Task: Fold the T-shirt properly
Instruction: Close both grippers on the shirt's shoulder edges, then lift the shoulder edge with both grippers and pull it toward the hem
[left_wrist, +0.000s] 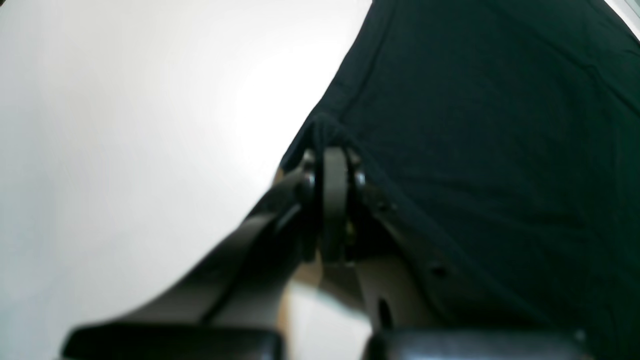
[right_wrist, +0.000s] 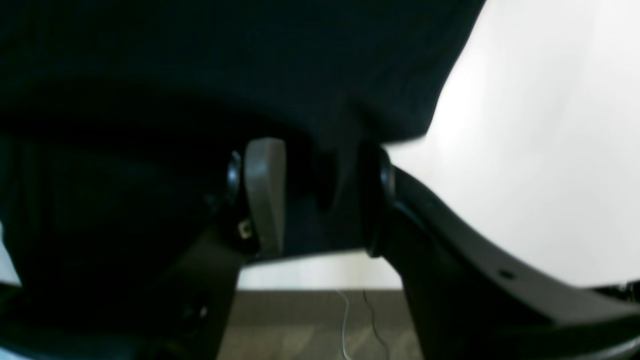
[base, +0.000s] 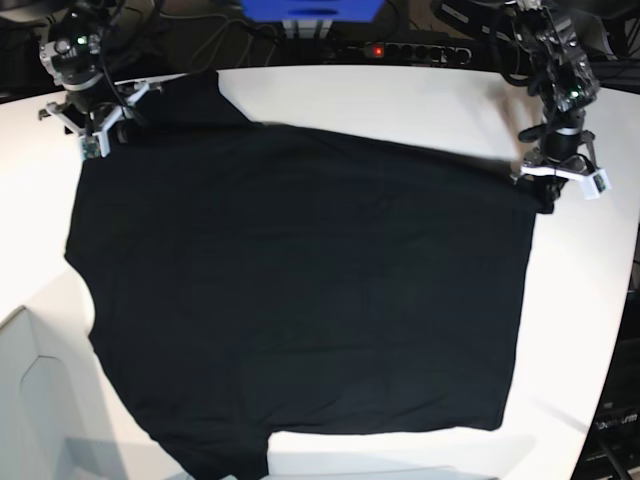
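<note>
The T-shirt (base: 300, 290) lies spread on the white surface (base: 400, 95), plain black side up, and one far corner is taken, so I judge the first fold is being started. The left end effector (left_wrist: 334, 165) is clenched on a bunched edge of the cloth, which hangs beyond and to its right. The right end effector (right_wrist: 312, 195) is about to grasp an edge of the fabric between its half-parted fingers. The cloth is soft, matte and limp. The move after that grasp probably calls for lifting both corners evenly, so the fabric does not wrinkle.
</note>
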